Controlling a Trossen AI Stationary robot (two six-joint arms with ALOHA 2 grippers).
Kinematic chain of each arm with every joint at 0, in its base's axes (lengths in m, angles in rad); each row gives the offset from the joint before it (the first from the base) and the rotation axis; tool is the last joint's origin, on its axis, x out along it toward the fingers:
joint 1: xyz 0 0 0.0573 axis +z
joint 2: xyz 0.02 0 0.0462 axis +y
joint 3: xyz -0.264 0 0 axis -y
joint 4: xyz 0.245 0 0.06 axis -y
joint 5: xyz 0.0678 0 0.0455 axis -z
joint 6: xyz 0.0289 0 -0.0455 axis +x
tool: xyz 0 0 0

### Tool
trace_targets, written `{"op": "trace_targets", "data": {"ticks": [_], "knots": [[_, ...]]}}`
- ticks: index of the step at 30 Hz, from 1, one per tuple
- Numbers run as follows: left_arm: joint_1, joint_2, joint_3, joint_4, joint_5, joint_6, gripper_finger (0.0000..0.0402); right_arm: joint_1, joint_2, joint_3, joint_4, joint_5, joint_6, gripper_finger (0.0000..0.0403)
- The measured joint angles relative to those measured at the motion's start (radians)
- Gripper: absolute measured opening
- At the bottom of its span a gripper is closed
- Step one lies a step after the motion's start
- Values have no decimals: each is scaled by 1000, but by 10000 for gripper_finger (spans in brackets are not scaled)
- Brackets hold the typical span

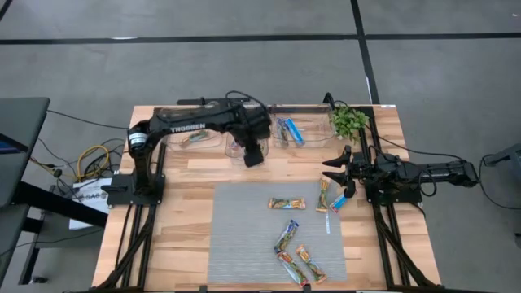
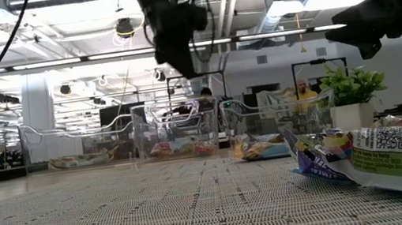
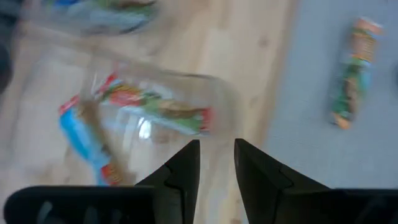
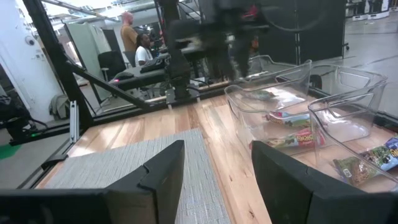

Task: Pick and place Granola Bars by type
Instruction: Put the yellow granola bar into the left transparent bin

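Grey mat [image 1: 244,236]: five Granola Bars [image 1: 286,203], shiny green-orange wrappers. Left gripper [image 1: 253,157] narrowly parted, empty; right gripper [image 1: 334,168] wide, empty.

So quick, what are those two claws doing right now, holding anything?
Left gripper: over the clear bins, fingers slightly apart, holding nothing.
Right gripper: open and empty, waiting at the table's right side.

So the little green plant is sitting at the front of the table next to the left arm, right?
Not quite. The little green plant is at the back of the table near the right arm, not by the left arm. The high view shows it.
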Motion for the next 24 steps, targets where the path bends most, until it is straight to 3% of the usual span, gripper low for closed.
{"op": "trace_targets", "data": {"ticks": [14, 20, 24], "knots": [[-305, 0, 71, -16, 51, 67, 92, 0, 0, 0, 0, 0, 0, 180], [-359, -1, 50, 16, 25, 4, 94, 0, 0, 0, 0, 0, 0, 183], [-376, 1, -19, 95, 41, -22, 116, 0, 0, 0, 0, 0, 0, 180]]}}
